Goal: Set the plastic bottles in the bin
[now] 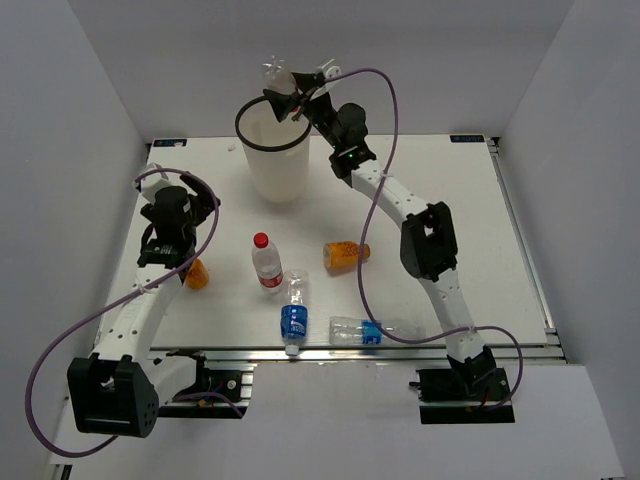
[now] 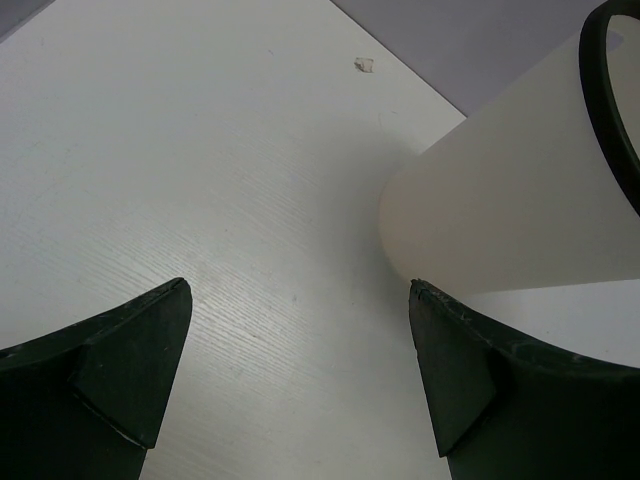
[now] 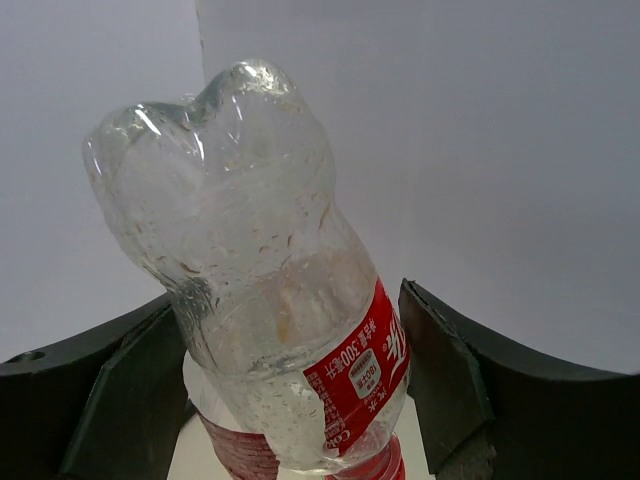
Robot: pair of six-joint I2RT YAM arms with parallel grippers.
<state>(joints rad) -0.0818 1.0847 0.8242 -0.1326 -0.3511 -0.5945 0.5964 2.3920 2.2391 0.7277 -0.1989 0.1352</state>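
Note:
My right gripper (image 3: pixel 288 302) is shut on a clear plastic bottle (image 3: pixel 262 280) with a red-white label, held bottom up. In the top view this gripper (image 1: pixel 291 97) holds that bottle (image 1: pixel 276 70) above the far rim of the white bin (image 1: pixel 275 165). My left gripper (image 2: pixel 300 290) stands open over bare table with nothing between its fingers, and the bin (image 2: pixel 500 220) lies to its right. On the table lie a red-capped bottle (image 1: pixel 266 262), two blue-labelled bottles (image 1: pixel 293 318) (image 1: pixel 358 330) and two orange bottles (image 1: pixel 346 254) (image 1: pixel 197 273). The left gripper (image 1: pixel 178 200) is at the table's left.
A small white scrap (image 2: pixel 364 65) lies on the table beyond the left gripper. The orange bottle at the left lies below the raised left arm (image 1: pixel 150 290). Grey walls close in the table at the back and sides.

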